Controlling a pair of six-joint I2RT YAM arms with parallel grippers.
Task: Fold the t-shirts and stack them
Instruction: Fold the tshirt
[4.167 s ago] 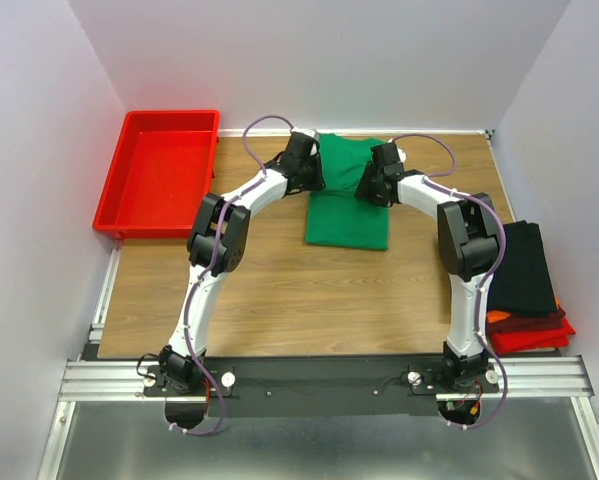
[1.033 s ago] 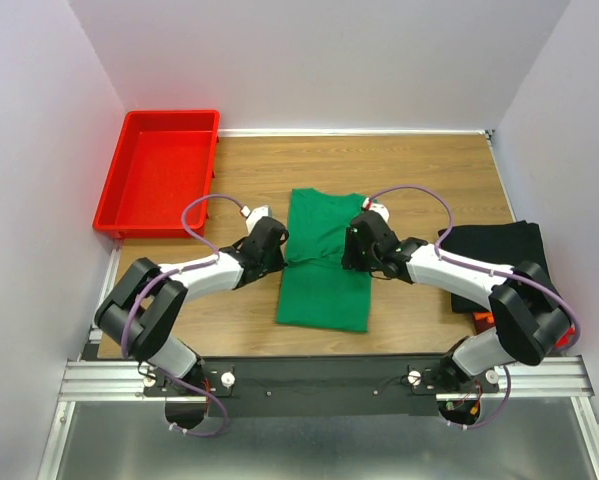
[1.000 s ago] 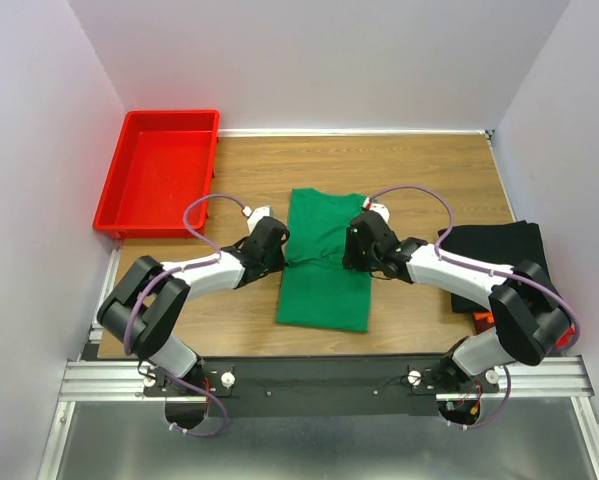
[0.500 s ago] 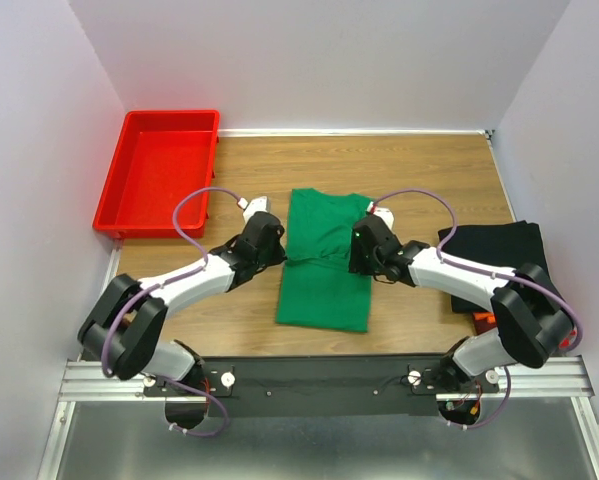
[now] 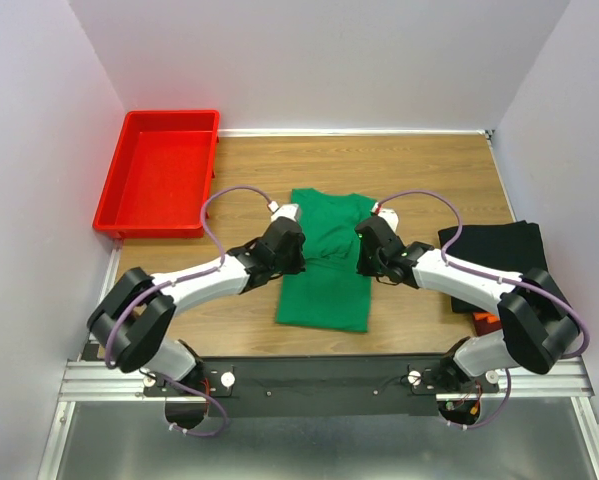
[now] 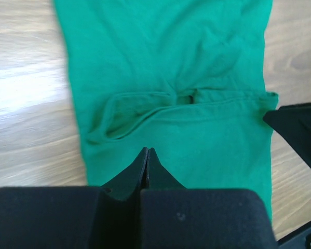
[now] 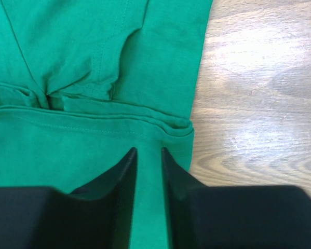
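Green t-shirt [image 5: 324, 272] beneath both pincers

Spread flat on the wooden table [image 5: 409, 170], the shirt lies directly under both sets of fingertips. The left gripper [image 6: 147, 151] has its fingers pressed together, tips just short of a puckered fold; whether they pinch cloth I cannot tell. The right gripper [image 7: 147, 151] keeps a narrow gap, tips at the shirt's layered edge, bare wood just to its right. A folded black t-shirt [image 5: 504, 255] lies well to the right of it
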